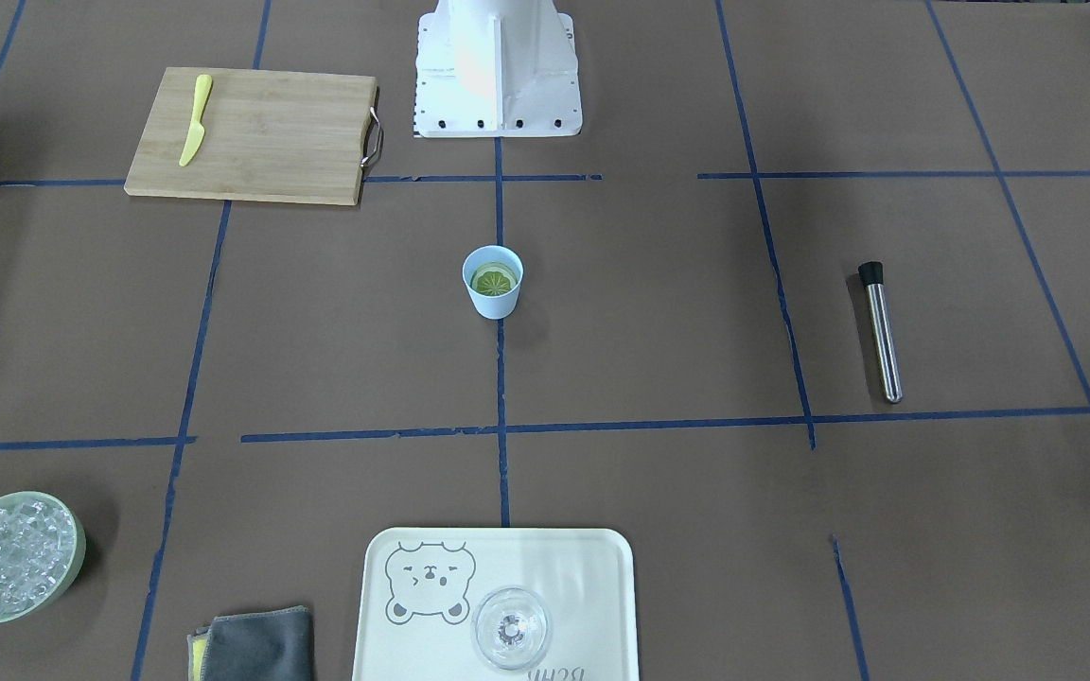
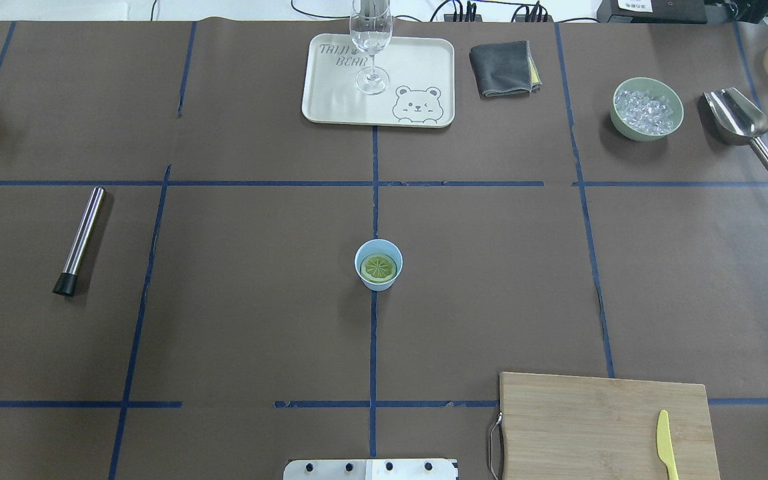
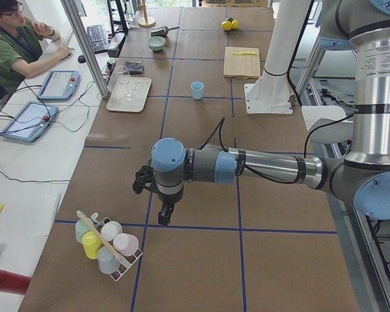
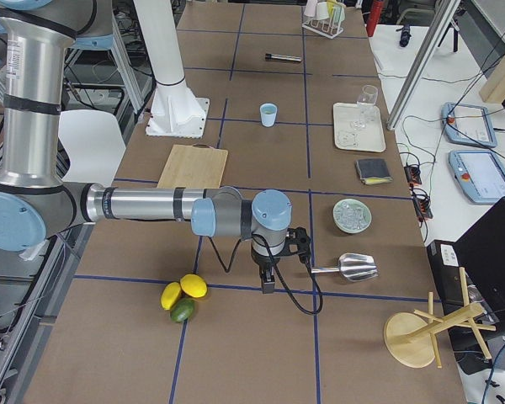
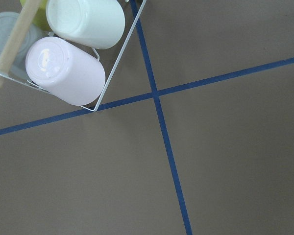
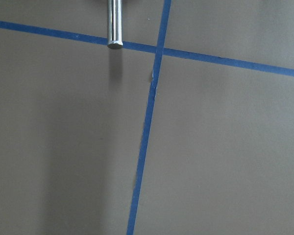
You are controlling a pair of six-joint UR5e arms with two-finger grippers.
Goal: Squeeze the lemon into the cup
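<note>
Overhead: lemon (image 2: 379, 267) inside cup (image 2: 379, 286); only side views catch left hand (image 3: 164, 218), right hand (image 4: 268, 284), grip cannot tell

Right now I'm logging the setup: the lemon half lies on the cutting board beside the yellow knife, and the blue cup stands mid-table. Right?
Not quite. The lemon lies inside the cup, cut face up, not on the cutting board; the overhead exterior view shows it. The yellow knife is on the board and the cup stands mid-table.
</note>
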